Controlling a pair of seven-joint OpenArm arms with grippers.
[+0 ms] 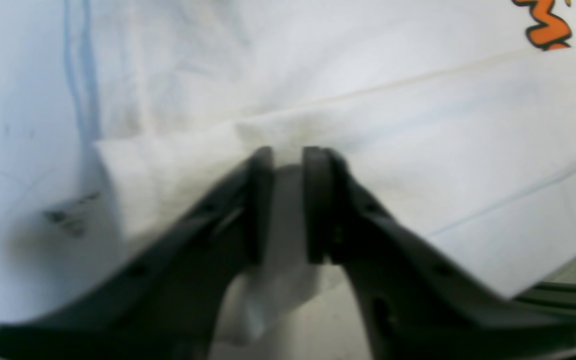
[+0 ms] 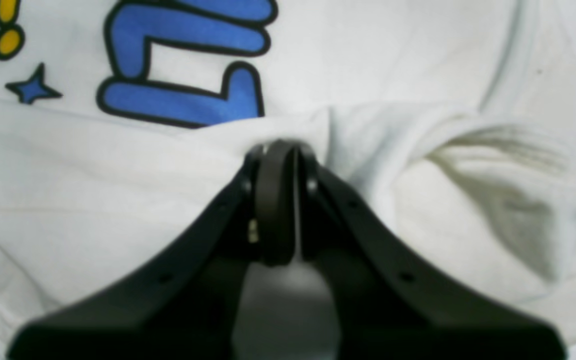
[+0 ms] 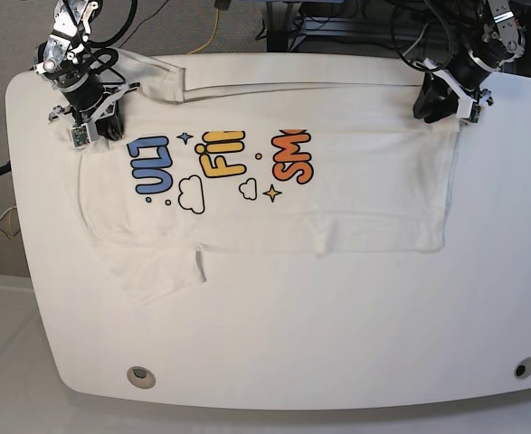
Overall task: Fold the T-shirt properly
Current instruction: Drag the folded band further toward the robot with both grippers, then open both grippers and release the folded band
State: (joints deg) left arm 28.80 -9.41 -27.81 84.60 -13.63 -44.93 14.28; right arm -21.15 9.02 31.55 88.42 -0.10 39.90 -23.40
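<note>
The white T-shirt (image 3: 337,217) lies spread on the table, print up, with "ULT", "FIN" and "SM" showing. Its far long edge is folded over toward the middle. My left gripper (image 3: 439,107) is at the shirt's far right corner. In the left wrist view the left gripper (image 1: 288,152) is opening on a bunched fold of the T-shirt (image 1: 418,150). My right gripper (image 3: 91,127) is at the far left corner by the sleeve. In the right wrist view the right gripper (image 2: 280,145) is shut on the folded edge of the T-shirt (image 2: 118,165), just below the blue letters (image 2: 183,60).
The white table (image 3: 292,344) has a rounded front edge with two small round holes (image 3: 140,375) (image 3: 518,368). Cables (image 3: 213,27) hang behind the back edge. One sleeve (image 3: 161,276) sticks out toward the front left.
</note>
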